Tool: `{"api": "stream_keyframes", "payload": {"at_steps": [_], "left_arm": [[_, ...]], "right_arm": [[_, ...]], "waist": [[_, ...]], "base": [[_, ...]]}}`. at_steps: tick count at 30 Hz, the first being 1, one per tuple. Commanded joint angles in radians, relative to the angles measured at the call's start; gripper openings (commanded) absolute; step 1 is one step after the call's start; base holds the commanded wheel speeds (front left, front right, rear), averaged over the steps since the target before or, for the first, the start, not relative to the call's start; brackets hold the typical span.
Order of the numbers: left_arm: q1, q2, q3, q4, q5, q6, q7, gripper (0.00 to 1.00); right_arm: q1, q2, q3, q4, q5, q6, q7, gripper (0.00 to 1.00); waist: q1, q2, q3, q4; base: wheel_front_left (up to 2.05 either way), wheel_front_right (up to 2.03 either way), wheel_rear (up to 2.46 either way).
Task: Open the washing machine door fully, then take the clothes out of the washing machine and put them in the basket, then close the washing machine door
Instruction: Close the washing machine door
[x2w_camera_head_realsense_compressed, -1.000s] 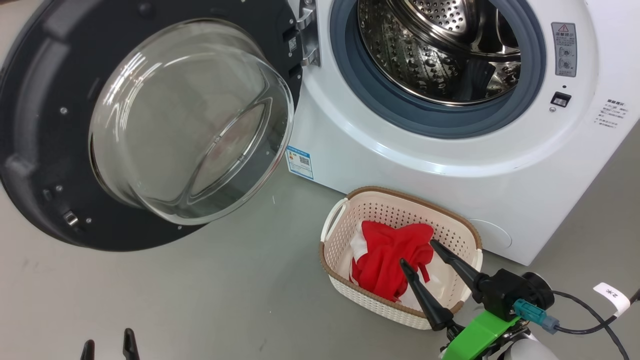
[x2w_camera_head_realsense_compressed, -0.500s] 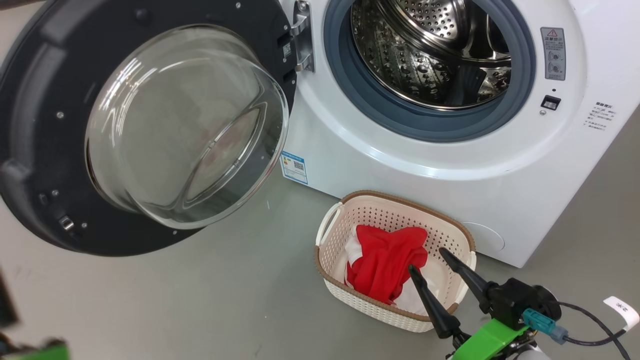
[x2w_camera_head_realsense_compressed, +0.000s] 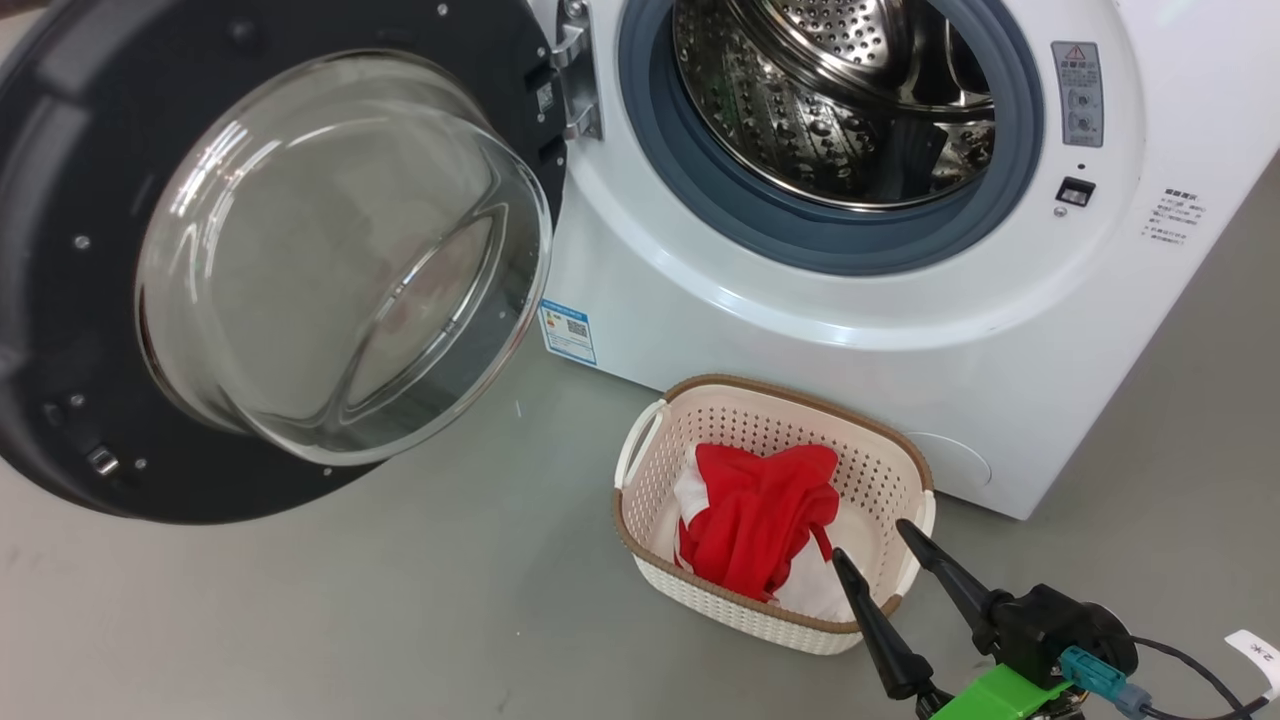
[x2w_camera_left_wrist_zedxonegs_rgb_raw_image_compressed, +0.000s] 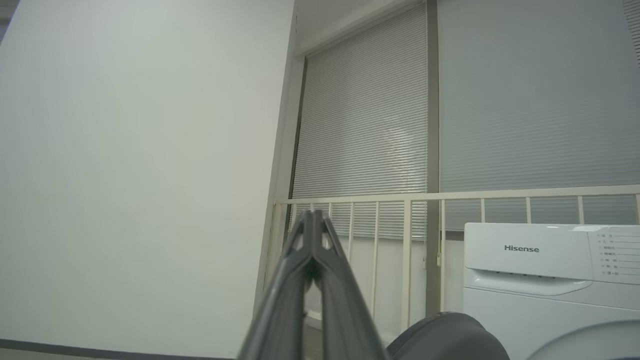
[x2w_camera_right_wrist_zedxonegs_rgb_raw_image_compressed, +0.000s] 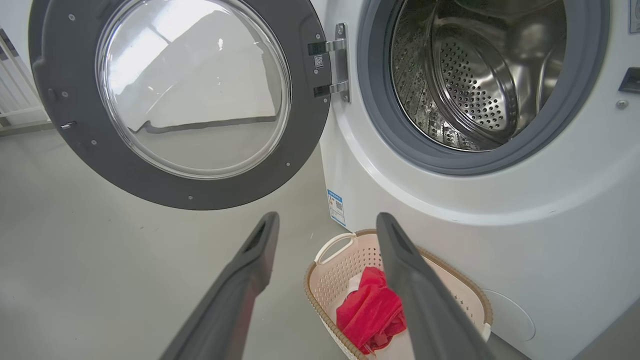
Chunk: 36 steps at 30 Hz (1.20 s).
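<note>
Our right gripper (x2w_camera_head_realsense_compressed: 870, 540) hangs with its fingers spread wide, nothing between them; just past its tips sits the basket (x2w_camera_head_realsense_compressed: 700, 385), the red and white clothes (x2w_camera_head_realsense_compressed: 755, 520) heaped inside; beyond stands the washing machine (x2w_camera_head_realsense_compressed: 800, 320); its door (x2w_camera_head_realsense_compressed: 60, 200) is swung wide to the gripper's left; our left gripper (x2w_camera_left_wrist_zedxonegs_rgb_raw_image_compressed: 314, 215) points at window blinds (x2w_camera_left_wrist_zedxonegs_rgb_raw_image_compressed: 365, 125), fingers pressed together on nothing.
</note>
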Motion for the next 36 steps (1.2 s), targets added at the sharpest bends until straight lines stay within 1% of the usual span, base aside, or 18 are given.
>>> {"api": "stream_keyframes", "payload": {"at_steps": [1, 4, 6, 8, 10, 12, 13, 15, 21, 24, 27, 36], "left_arm": [[-0.064, 0.099, 0.017, 0.04, -0.026, -0.005, -0.004, 0.0], [-0.133, 0.147, 0.0, 0.178, -0.11, -0.006, -0.004, 0.0], [-0.181, 0.173, -0.031, 0.28, -0.202, -0.006, 0.019, 0.0], [-0.226, 0.207, -0.067, 0.362, -0.292, -0.006, 0.074, 0.0], [-0.273, 0.229, -0.084, 0.443, -0.385, -0.006, 0.147, 0.0], [-0.307, 0.261, -0.1, 0.511, -0.442, -0.006, 0.205, 0.0], [-0.325, 0.268, -0.105, 0.545, -0.48, -0.006, 0.25, 0.0], [-0.351, 0.292, -0.121, 0.604, -0.514, -0.006, 0.312, 0.0], [-0.418, 0.331, -0.129, 0.784, -0.61, -0.006, 0.552, 0.0], [-0.427, 0.348, -0.137, 0.838, -0.621, -0.005, 0.619, 0.0], [-0.43, 0.347, -0.142, 0.854, -0.631, -0.005, 0.66, 0.0], [-0.405, 0.305, -0.169, 0.82, -0.684, -0.006, 0.796, 0.0]], "right_arm": [[-0.012, -0.002, 0.015, -0.031, -0.015, 0.006, -0.006, 1.0], [-0.011, -0.001, 0.013, -0.036, -0.021, 0.006, -0.006, 1.0], [-0.012, -0.002, 0.013, -0.037, -0.024, 0.006, -0.006, 1.0], [-0.015, -0.004, 0.01, -0.038, -0.025, 0.006, -0.006, 1.0], [-0.017, -0.006, 0.008, -0.04, -0.027, 0.006, -0.006, 1.0], [-0.021, -0.008, 0.007, -0.041, -0.03, 0.006, -0.006, 1.0], [-0.023, -0.01, 0.007, -0.042, -0.031, 0.006, -0.006, 1.0], [-0.028, -0.015, 0.008, -0.043, -0.033, 0.006, -0.006, 1.0], [-0.038, -0.028, 0.008, -0.047, -0.037, 0.006, -0.006, 1.0], [-0.039, -0.032, 0.008, -0.049, -0.04, 0.006, -0.006, 1.0], [-0.039, -0.035, 0.004, -0.051, -0.042, 0.006, -0.006, 1.0], [-0.048, -0.042, -0.004, -0.057, -0.052, 0.006, -0.006, 1.0]], "waist": [[0.0001, 0.0, 0.017, -0.015], [0.0001, 0.0, 0.034, -0.027], [0.0001, 0.0, 0.044, -0.032], [0.0001, 0.0, 0.056, -0.034], [0.0001, 0.0, 0.067, -0.034], [0.0001, 0.0, 0.078, -0.035], [0.0001, 0.0, 0.085, -0.036], [0.0001, 0.0, 0.095, -0.037], [0.0001, 0.0, 0.127, -0.044], [0.0001, 0.0, 0.142, -0.05], [0.0001, 0.0, 0.153, -0.052], [0.0001, 0.0, 0.187, -0.051]], "base": [[0.0, 0.0, 0.0], [0.0, 0.0, 0.0], [0.0, 0.0, 0.0], [0.0, 0.0, 0.0], [0.0, 0.0, 0.0], [0.0, 0.0, 0.0], [0.0, 0.0, 0.0], [0.0, 0.0, 0.0], [0.0, 0.0, 0.0], [0.0, 0.0, 0.0], [0.0, 0.0, 0.0], [0.0, 0.0, 0.0]]}}
